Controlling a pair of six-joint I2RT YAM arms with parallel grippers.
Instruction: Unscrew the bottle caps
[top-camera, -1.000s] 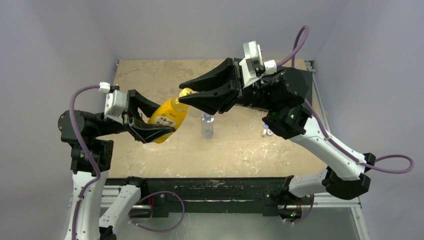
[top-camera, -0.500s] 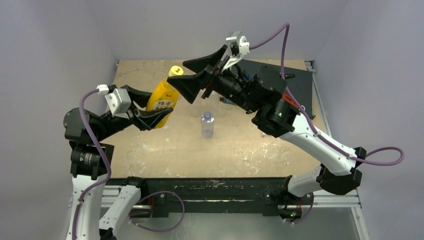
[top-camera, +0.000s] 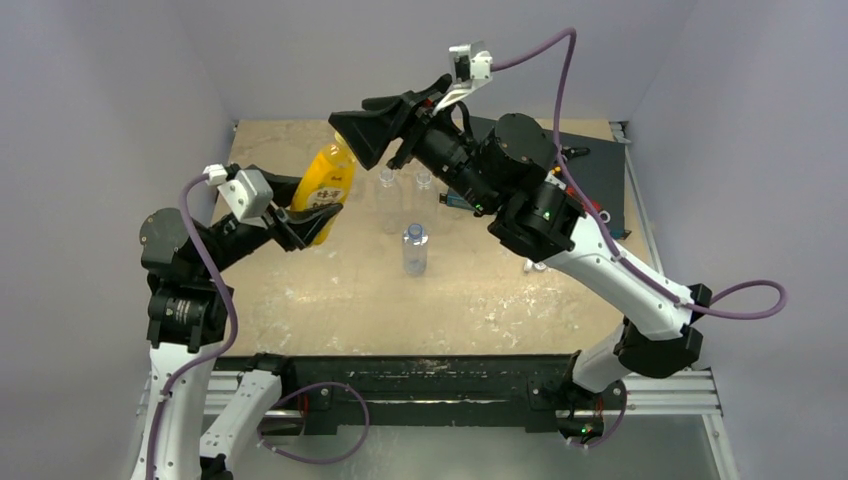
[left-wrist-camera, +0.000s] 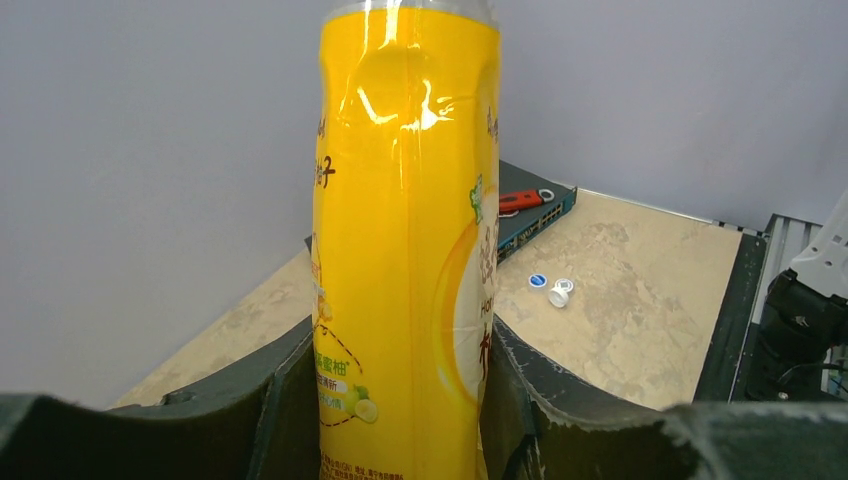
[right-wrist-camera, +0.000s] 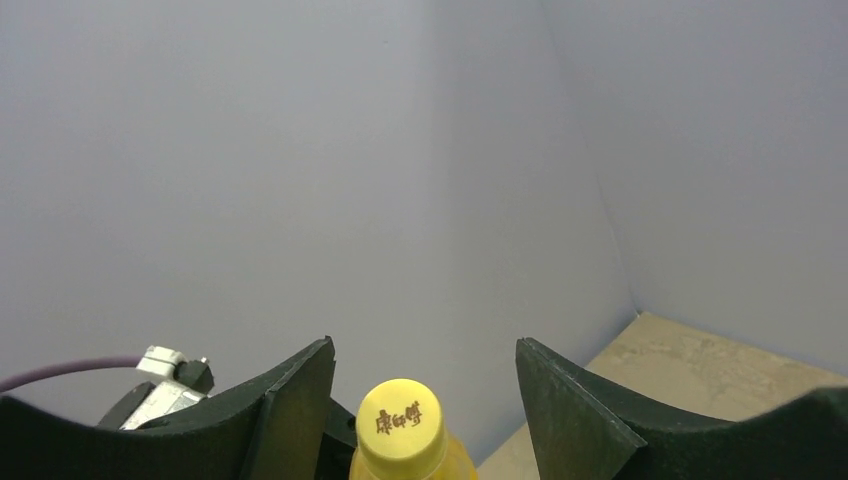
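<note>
cap: yellow cap (right-wrist-camera: 400, 420) is on the bottle neck, between my right fingers with a gap on each side, nothing touching it.
bottle: orange-yellow bottle (top-camera: 322, 185) is held off the surface (top-camera: 300, 290) at far left. It is near upright and leans a bit toward the right arm.
left fingers: my left fingers (left-wrist-camera: 530, 390) pinch the lower body over the label, one each side. The wall looks creased higher up.
right fingers: my right fingers (right-wrist-camera: 570, 420) are spread and come in from the side, level with the cap and clear of it.
handling: my read is thin soft plastic, mostly full, so fairly heavy for its size. The wall gives under squeeze, and the glossy label is likely slippery under torque. The cap looks small and stiff.
hold: take the cap on its side wall, pads opposite and square to the neck. Keep the body grip low on the label.
step: close on the cap, then twist.
risk: the bottle may spin in the left grip rather than the cap turning. It could spill once open if it leans.
others: three clear bottles (top-camera: 414, 248) stand mid surface; I can't tell which are capped.
loose caps: three loose caps (left-wrist-camera: 560, 292), blue and white, lie on the surface near the switch (left-wrist-camera: 535, 212).
</note>
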